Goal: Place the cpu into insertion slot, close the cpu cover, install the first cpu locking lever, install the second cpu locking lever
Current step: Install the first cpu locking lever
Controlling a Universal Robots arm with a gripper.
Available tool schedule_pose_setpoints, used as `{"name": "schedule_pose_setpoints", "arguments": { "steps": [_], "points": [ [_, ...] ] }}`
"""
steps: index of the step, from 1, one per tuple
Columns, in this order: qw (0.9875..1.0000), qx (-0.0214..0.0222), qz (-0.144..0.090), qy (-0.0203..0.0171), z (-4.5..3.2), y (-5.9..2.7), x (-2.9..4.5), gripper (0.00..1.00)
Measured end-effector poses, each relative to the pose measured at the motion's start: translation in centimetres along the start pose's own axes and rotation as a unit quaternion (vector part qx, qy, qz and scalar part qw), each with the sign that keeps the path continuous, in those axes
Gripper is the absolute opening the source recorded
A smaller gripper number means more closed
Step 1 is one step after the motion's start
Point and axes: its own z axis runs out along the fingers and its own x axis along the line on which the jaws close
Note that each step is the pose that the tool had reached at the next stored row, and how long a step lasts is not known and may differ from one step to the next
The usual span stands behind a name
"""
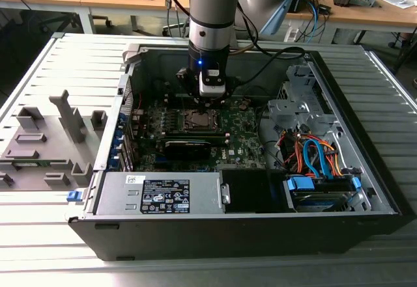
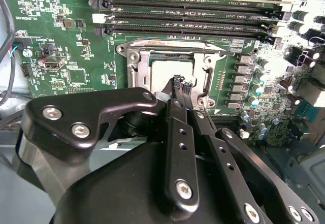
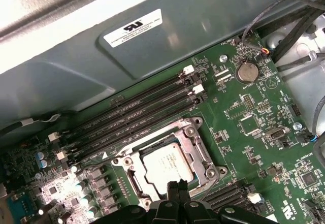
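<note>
The cpu (image 3: 166,164) lies flat in the insertion slot (image 1: 199,119) on the green motherboard, its silvery face up. The cpu cover (image 3: 199,150) lies down around it as a dull metal frame, and the chip shows through its window. In the second wrist view the cpu (image 2: 163,73) and the cpu cover (image 2: 133,61) sit just beyond my fingertips. My gripper (image 3: 177,189) hangs right over the near edge of the socket with its black fingers (image 2: 175,132) pressed together and nothing visible between them. In the exterior view the gripper (image 1: 212,93) stands upright inside the open case.
Long black memory slots (image 3: 132,120) run beside the socket. A grey power supply (image 1: 163,192) fills the case's front. A metal drive cage (image 1: 300,108) and orange and blue cables (image 1: 313,153) sit at the exterior view's right. A grey fixture rack (image 1: 45,137) stands outside the case.
</note>
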Motion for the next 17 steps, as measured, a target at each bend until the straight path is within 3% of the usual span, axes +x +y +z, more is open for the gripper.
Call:
{"name": "schedule_pose_setpoints", "arguments": {
  "steps": [17],
  "points": [
    [0.9999, 0.0004, -0.016, 0.0001, 0.0, 0.0, 0.0, 0.11]
  ]
}}
